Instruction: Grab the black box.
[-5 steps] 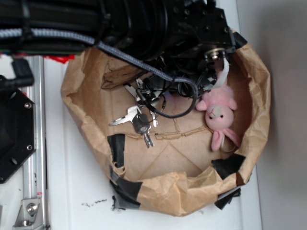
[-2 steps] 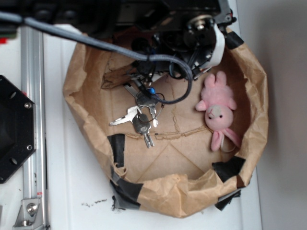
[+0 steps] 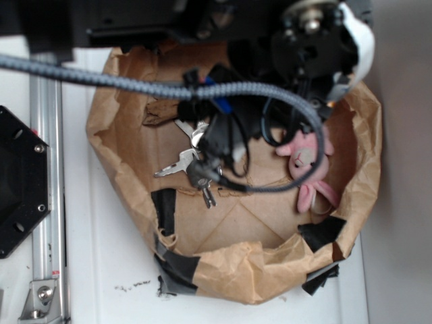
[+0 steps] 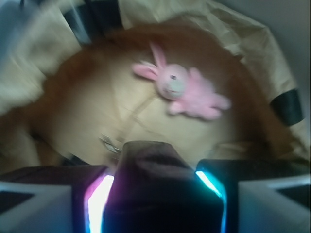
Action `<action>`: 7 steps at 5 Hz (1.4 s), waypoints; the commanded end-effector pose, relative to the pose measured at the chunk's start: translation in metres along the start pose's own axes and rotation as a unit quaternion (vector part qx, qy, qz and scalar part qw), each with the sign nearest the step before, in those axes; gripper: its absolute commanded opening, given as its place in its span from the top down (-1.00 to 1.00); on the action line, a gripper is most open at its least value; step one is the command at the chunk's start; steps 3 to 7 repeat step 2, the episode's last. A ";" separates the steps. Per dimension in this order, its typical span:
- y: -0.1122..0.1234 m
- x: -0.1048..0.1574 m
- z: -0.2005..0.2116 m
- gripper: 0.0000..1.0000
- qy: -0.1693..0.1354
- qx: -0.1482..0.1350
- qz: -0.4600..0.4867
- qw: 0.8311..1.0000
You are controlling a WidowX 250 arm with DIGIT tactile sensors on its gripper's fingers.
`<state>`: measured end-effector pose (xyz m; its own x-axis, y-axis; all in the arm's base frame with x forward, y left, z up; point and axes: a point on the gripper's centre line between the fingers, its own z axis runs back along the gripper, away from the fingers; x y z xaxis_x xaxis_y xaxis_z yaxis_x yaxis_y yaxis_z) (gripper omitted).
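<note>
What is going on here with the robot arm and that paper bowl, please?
The WidowX arm hangs over a taped brown paper bowl. In the wrist view, its gripper has a dark object, apparently the black box, between its jaws, above the bowl floor. A pink plush bunny and a bunch of keys lie in the bowl. The wrist picture is blurred, so the hold is hard to judge.

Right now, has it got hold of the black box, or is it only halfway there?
Looks done: in the wrist view the black box sits between the fingers of the tool, so the grab seems made. In hand: holding it above the paper bowl, where the pink bunny and keys lie. Left: probably nothing, though blur hides how firm the grip is.
</note>
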<state>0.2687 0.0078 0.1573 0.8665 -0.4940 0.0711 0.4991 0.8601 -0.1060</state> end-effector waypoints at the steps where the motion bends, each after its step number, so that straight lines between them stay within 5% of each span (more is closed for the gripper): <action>1: -0.017 0.016 0.023 1.00 -0.053 0.052 0.136 0.988; 2: -0.003 0.008 0.019 1.00 -0.046 0.070 0.170 0.982; 7: -0.003 0.008 0.019 1.00 -0.046 0.070 0.170 0.982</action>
